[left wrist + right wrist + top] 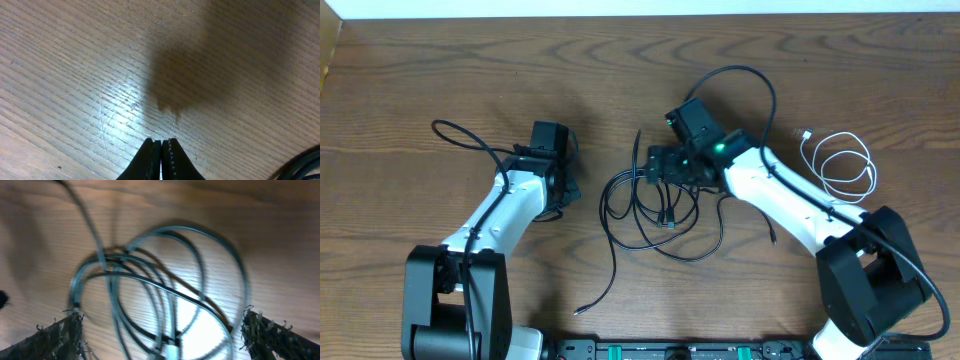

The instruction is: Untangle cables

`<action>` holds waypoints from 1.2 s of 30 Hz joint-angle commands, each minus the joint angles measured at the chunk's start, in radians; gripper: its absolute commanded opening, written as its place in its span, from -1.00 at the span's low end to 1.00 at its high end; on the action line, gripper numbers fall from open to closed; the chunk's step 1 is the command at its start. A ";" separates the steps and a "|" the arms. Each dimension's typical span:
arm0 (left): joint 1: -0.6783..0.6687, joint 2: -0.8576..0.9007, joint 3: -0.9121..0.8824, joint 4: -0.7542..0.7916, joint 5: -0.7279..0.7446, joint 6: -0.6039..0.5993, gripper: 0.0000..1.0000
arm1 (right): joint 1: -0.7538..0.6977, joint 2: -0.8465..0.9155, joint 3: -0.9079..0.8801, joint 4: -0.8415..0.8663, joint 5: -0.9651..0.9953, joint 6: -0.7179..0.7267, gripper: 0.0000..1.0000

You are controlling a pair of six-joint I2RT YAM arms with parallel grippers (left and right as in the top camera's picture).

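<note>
A tangle of thin black cables [650,215] lies on the wooden table at centre, with one loose end trailing to a plug [582,310] near the front. A coiled white cable [842,165] lies apart at the right. My right gripper [665,165] hangs over the top of the black tangle, fingers wide open. Its wrist view shows blurred loops of black cable [160,290] between the open fingers [162,330], nothing gripped. My left gripper [563,185] is at the left, away from the cables. Its fingers [162,145] are shut and empty over bare wood.
The thicker black arm wires loop beside each arm, one at the left [460,135] and one above the right arm [750,80]. The table's far edge [640,14] runs along the top. A black rail [670,350] sits at the front edge.
</note>
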 commanded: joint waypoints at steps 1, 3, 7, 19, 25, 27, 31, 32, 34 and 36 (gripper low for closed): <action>0.003 0.006 -0.013 0.000 0.005 -0.016 -0.82 | -0.022 -0.035 0.037 -0.038 0.009 0.013 0.99; 0.003 0.006 -0.013 0.002 0.005 -0.017 -0.82 | -0.024 -0.059 0.053 -0.057 0.040 0.013 0.96; 0.003 0.006 -0.013 0.005 0.005 -0.017 -0.82 | 0.005 -0.098 0.072 -0.018 0.030 -0.014 0.87; 0.003 0.006 -0.013 0.005 0.006 -0.017 -0.81 | 0.152 0.016 0.071 0.116 0.039 -0.010 0.86; 0.003 0.006 -0.013 0.005 0.010 -0.016 -0.81 | 0.158 0.074 0.072 0.148 0.038 -0.010 -0.98; 0.003 0.006 -0.013 0.005 0.026 -0.016 -0.81 | 0.153 0.050 0.074 0.160 0.026 -0.015 -0.98; 0.003 0.006 -0.013 0.009 0.063 -0.016 -0.80 | 0.144 -0.053 0.074 0.172 0.016 -0.071 -0.98; 0.003 0.006 -0.013 0.011 0.070 -0.017 -0.80 | 0.142 -0.091 0.074 0.171 0.016 -0.090 -0.98; 0.003 0.006 -0.013 0.013 0.070 -0.017 -0.80 | 0.140 -0.156 0.074 0.171 0.015 -0.123 -0.98; 0.003 0.006 -0.013 0.012 0.079 -0.017 -0.79 | 0.140 -0.217 0.074 0.172 0.016 -0.154 -0.98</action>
